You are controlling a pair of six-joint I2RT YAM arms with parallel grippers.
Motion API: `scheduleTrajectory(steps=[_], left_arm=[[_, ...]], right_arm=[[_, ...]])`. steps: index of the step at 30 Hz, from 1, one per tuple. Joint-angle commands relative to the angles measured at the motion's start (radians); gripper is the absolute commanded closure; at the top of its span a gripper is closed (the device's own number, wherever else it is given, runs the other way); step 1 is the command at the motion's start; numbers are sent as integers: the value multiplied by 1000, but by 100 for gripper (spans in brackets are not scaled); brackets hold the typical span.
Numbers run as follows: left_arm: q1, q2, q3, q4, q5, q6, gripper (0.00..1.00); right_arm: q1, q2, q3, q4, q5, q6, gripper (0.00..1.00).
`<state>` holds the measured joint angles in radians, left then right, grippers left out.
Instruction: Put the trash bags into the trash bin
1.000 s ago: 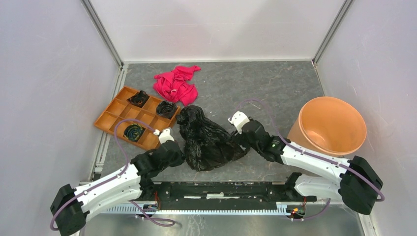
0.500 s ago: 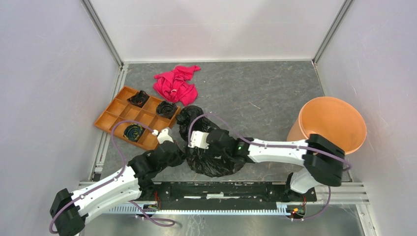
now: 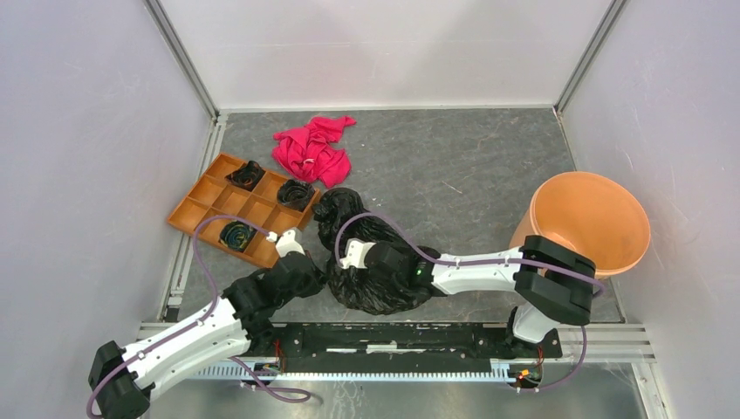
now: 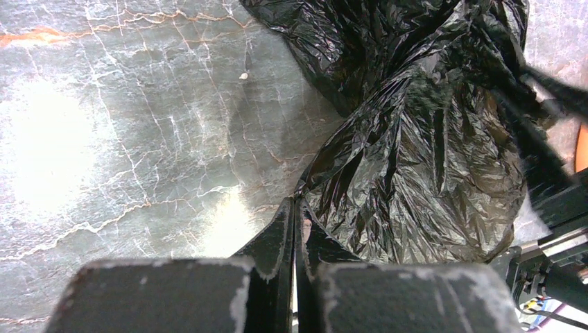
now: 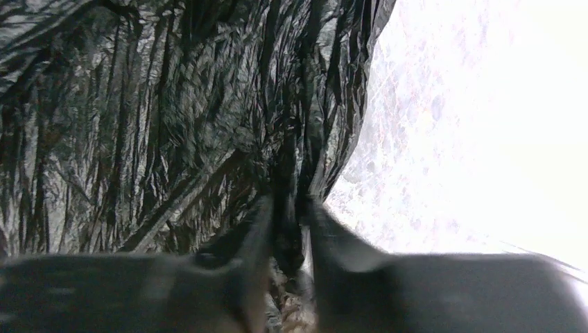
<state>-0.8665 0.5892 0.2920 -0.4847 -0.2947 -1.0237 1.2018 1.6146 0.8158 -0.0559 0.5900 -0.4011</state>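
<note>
The right gripper (image 5: pixel 288 208) is blurred in its own wrist view, so whether its fingers grip the fold of the trash bag (image 5: pixel 139 125) between them cannot be told. The table (image 5: pixel 485 139) beside it is washed out to white. From above, that gripper's tips hide under its wrist, and the right arm's elbow (image 3: pixel 558 275) covers the trash bin's (image 3: pixel 580 218) near rim. The dark wads (image 3: pixel 247 175) in the orange tray (image 3: pixel 202 205) are too small to name.
</note>
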Motion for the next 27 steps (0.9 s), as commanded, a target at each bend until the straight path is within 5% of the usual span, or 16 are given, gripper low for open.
scheduleTrajectory(steps=[1,3,5,12,15,18,27], left_arm=[[-3,10,32,0,-32,-24,98],[-2,20,53,-1,-27,-14,98],[-3,33,78,0,-17,0,94],[-2,60,99,120,101,21,20],[-2,65,78,218,182,15,6],[-2,66,16,341,252,-12,1],[-1,206,-65,421,270,-103,16]], right_arm=[[3,-36,-41,130,66,15,85],[-3,-46,-27,133,72,53,100],[-37,-83,-18,124,61,114,100],[-237,-315,-80,96,-218,388,100],[-258,-359,-102,95,-271,430,100],[-263,-376,-116,96,-288,451,100],[-283,-412,-152,114,-338,500,100]])
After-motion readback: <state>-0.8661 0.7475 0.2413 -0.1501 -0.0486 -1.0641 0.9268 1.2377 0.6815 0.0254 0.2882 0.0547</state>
